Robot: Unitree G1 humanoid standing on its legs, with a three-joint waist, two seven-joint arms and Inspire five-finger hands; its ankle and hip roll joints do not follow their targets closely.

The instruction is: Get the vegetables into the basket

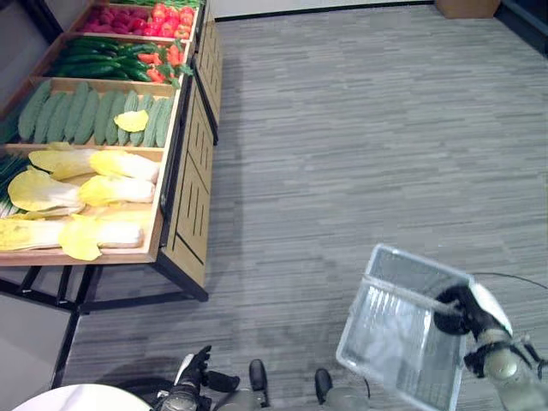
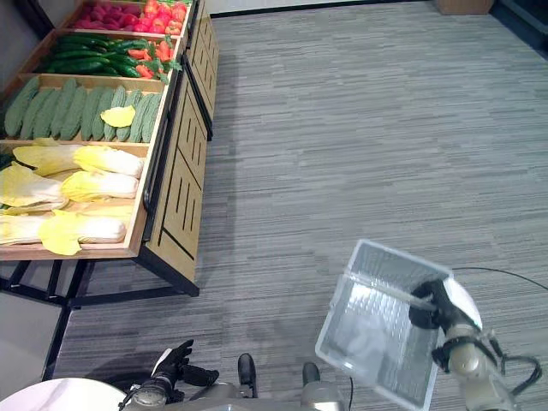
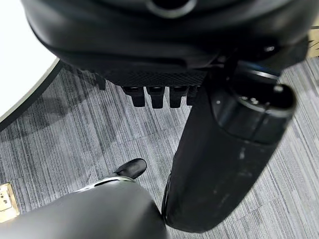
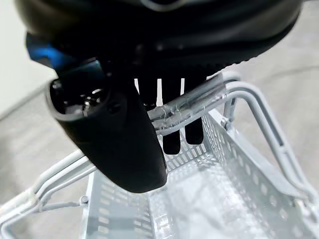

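Observation:
A wooden display stand (image 1: 184, 197) at the left holds vegetables: pale yellow cabbages (image 1: 94, 188), ridged green gourds (image 1: 86, 111), dark cucumbers (image 1: 94, 56) and red peppers (image 1: 163, 60). My right hand (image 1: 458, 310) is low at the right, shut on the handle (image 4: 199, 99) of an empty white plastic basket (image 1: 402, 330) that hangs tilted above the floor. My left hand (image 1: 193, 372) hangs low at the bottom left with relaxed fingers (image 3: 154, 94), holding nothing, well away from the stand.
Grey striped carpet (image 1: 360, 145) spreads between the stand and the basket. A white round surface (image 1: 77, 398) shows at the bottom left corner. A brown box (image 1: 467, 7) sits at the far top right.

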